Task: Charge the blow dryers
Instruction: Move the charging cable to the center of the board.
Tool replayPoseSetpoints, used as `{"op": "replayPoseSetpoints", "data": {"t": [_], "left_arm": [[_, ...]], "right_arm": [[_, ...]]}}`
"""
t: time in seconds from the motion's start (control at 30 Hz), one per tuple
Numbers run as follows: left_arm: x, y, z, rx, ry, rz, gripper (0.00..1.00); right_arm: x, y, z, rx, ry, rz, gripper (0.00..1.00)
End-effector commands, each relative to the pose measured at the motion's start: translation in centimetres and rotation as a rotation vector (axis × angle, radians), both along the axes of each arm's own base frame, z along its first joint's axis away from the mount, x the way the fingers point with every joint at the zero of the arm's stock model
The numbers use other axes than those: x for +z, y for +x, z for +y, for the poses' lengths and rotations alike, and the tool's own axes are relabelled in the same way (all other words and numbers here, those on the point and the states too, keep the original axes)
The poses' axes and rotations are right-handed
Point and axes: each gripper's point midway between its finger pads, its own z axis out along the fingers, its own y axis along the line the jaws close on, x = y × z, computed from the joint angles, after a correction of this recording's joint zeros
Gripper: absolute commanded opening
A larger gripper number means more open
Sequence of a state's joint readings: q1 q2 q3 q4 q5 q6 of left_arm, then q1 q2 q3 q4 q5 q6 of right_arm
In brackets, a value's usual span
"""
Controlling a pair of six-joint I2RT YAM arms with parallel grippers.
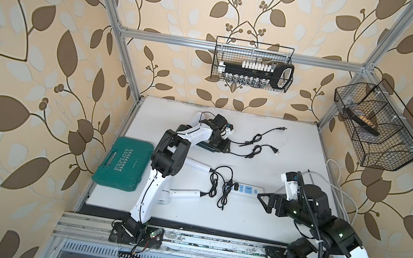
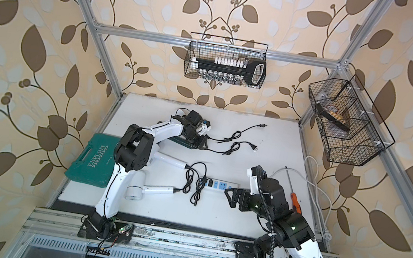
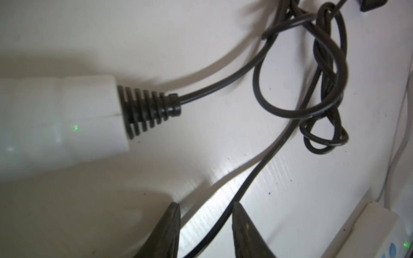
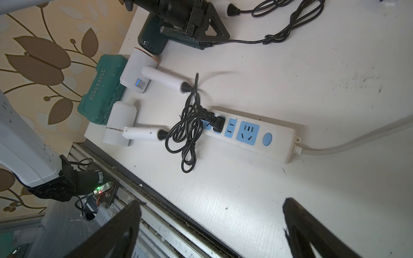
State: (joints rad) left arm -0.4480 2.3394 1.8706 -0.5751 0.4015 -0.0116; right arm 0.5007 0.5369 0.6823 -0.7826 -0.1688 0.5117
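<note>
One white blow dryer (image 4: 143,134) and a second white dryer (image 4: 161,78) lie at 8 and 9 o'clock on the surface (image 4: 312,78), their cords (image 4: 187,134) heaped on the power strip (image 4: 279,145) near centre. The dark green dryer (image 4: 152,42) lies at 11 o'clock under the left tool (image 3: 206,207), which is part open with a black cord (image 3: 252,176) running between its fingers, beside a third white dryer (image 3: 55,125). The right tool (image 4: 211,208) hangs wide open and empty at 4 o'clock

Both top views bright and evenly lit, edges bowed. Left wrist view dimmer: white blow dryer (image 3: 55,125) blurred, glare streaking the counter (image 3: 279,189).
</note>
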Motion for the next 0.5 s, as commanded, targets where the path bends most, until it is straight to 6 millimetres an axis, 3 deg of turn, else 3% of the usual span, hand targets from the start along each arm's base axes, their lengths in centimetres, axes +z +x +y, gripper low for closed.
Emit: {"op": "replayPoseSetpoints", "data": {"t": [0.0,0.13,0.27,0.33,0.47], "left_arm": [[0.2,0.0,4.1,0.106,0.084,0.029,0.39],[1.0,0.5,7.3,0.203,0.064,0.033,0.39],[2.1,0.7,9.0,0.250,0.067,0.029,0.39],[3.0,0.4,8.6,0.247,0.037,0.031,0.39],[6.1,-0.4,6.0,0.182,-0.034,-0.006,0.38]], "right_arm": [[0.3,-0.1,0.2,0.016,0.008,-0.013,0.98],[0.3,-0.2,0.2,0.019,0.008,-0.013,0.98],[0.4,-0.2,0.2,0.020,0.011,-0.017,0.98],[0.4,-0.1,0.0,0.014,0.006,-0.020,0.98],[0.3,0.0,-0.1,0.001,0.000,-0.023,0.98]]}}
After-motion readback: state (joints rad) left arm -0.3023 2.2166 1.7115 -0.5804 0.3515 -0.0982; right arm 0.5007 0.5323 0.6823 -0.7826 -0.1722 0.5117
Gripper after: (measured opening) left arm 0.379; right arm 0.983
